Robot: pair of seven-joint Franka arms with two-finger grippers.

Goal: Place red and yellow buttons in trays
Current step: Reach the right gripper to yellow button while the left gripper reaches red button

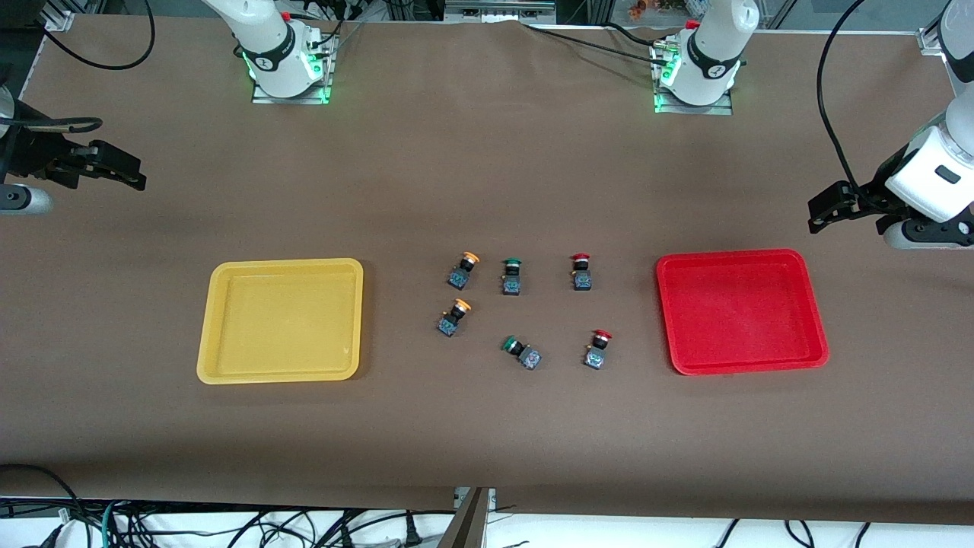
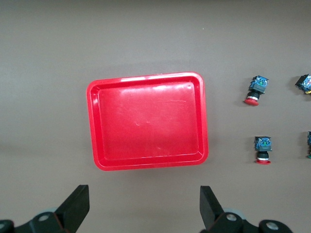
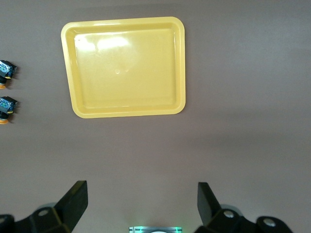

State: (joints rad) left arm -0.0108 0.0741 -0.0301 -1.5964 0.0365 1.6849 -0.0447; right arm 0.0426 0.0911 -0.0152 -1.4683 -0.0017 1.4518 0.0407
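Note:
Two yellow-capped buttons [image 1: 462,270] [image 1: 454,317] and two red-capped buttons [image 1: 582,272] [image 1: 597,348] lie mid-table between the trays. The yellow tray [image 1: 281,263] sits toward the right arm's end and holds nothing. The red tray [image 1: 730,255] sits toward the left arm's end, also holding nothing. My left gripper [image 1: 820,213] [image 2: 144,194] hangs open over bare table beside the red tray [image 2: 146,79], with the red buttons [image 2: 256,90] [image 2: 263,149] off to one side. My right gripper [image 1: 131,175] [image 3: 141,191] hangs open over bare table beside the yellow tray [image 3: 121,22]. Both yellow buttons [image 3: 6,73] [image 3: 6,109] show at that view's edge.
Two green-capped buttons [image 1: 511,276] [image 1: 521,352] lie among the red and yellow ones. Both arm bases [image 1: 285,68] [image 1: 696,76] stand along the table edge farthest from the front camera. Cables hang below the nearest table edge [image 1: 487,495].

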